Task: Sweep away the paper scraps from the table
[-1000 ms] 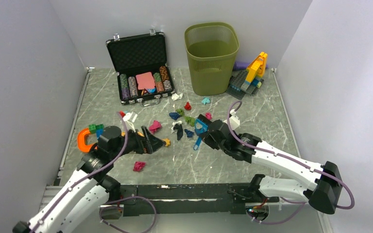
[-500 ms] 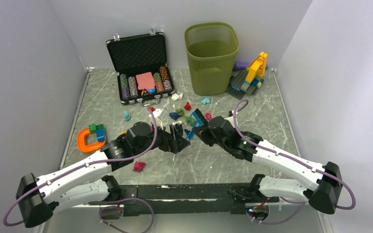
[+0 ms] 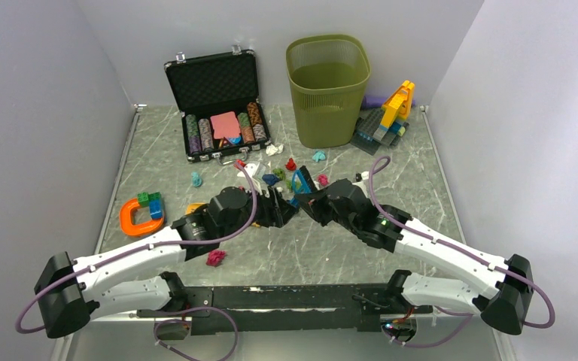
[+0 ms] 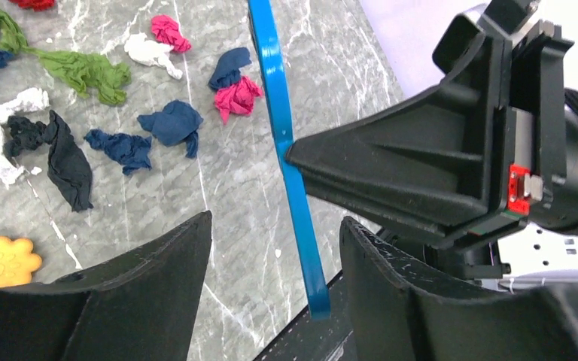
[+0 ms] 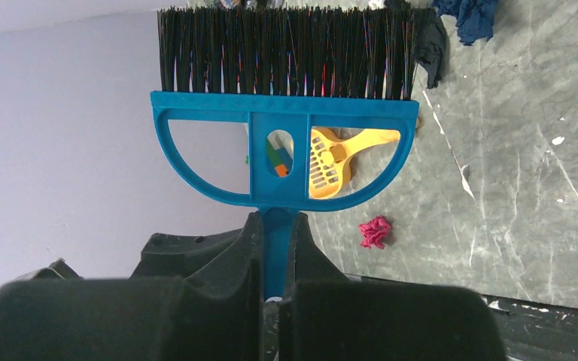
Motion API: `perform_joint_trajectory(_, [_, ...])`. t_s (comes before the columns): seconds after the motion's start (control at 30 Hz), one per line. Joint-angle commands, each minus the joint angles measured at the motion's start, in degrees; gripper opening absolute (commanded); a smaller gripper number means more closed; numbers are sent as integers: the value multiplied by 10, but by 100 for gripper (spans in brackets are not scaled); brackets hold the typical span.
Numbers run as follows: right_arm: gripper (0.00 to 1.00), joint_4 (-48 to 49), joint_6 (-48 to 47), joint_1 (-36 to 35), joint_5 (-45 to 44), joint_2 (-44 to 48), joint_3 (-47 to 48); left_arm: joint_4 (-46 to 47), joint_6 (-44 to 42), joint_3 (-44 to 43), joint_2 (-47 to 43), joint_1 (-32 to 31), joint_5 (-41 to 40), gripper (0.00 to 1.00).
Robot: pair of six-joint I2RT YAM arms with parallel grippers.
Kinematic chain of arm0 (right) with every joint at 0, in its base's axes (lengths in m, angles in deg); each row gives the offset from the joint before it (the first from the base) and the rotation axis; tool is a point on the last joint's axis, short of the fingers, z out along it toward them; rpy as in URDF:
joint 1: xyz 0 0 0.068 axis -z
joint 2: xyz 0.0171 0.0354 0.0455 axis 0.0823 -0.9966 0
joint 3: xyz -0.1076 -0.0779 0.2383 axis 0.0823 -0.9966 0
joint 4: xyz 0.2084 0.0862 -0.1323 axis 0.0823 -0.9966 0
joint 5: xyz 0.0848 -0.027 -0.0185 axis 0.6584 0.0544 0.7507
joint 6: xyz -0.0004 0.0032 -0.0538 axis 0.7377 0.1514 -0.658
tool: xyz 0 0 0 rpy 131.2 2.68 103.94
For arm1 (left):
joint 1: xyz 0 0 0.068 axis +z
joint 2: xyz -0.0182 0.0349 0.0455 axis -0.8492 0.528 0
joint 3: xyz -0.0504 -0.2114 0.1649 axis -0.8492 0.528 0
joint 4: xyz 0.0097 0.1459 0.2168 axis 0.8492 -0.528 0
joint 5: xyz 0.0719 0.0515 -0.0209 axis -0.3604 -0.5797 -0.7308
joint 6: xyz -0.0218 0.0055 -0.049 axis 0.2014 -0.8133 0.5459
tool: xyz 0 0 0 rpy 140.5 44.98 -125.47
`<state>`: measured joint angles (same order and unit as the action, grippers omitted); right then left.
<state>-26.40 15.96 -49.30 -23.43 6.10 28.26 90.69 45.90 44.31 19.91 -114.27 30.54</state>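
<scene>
My right gripper [image 5: 275,226] is shut on the handle of a blue hand brush [image 5: 282,113] with black bristles, held mid-table [image 3: 299,183]. My left gripper [image 4: 276,219] is open, and the brush's blue handle [image 4: 301,226] runs between its fingers without touching them. The two grippers meet nose to nose in the top view, left [image 3: 286,210] and right [image 3: 310,204]. Paper scraps lie just beyond on the table [image 3: 293,256]: pink [image 4: 237,96], navy [image 4: 171,122], green [image 4: 83,71], white [image 4: 149,53] and dark [image 4: 68,162]. A pink scrap [image 3: 215,258] lies alone near the front.
A green wastebasket [image 3: 327,90] stands at the back. An open poker chip case [image 3: 218,105] is to its left and toy bricks [image 3: 387,116] to its right. An orange horseshoe toy [image 3: 132,216] lies at the left. A yellow scoop [image 5: 331,158] and an orange paw piece [image 4: 4,262] lie near the left arm.
My left arm has swung right to the middle, bringing its open fingers around the brush handle. My right gripper has shifted slightly left and back with the brush.
</scene>
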Motion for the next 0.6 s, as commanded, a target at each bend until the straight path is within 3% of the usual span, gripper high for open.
perform_joint_trajectory(0.0, [0,21,21,1,17,12,4,20,1,-40,10,-4,-33,65])
perform_joint_trajectory(0.13, [0,20,21,1,21,11,3,26,2,-45,17,-4,-36,60])
perform_joint_trajectory(0.33, [0,21,25,0,19,13,4,29,2,-48,28,-4,-28,40])
perform_joint_trajectory(0.57, [0,18,29,0,10,11,6,39,6,-40,35,-8,-15,46])
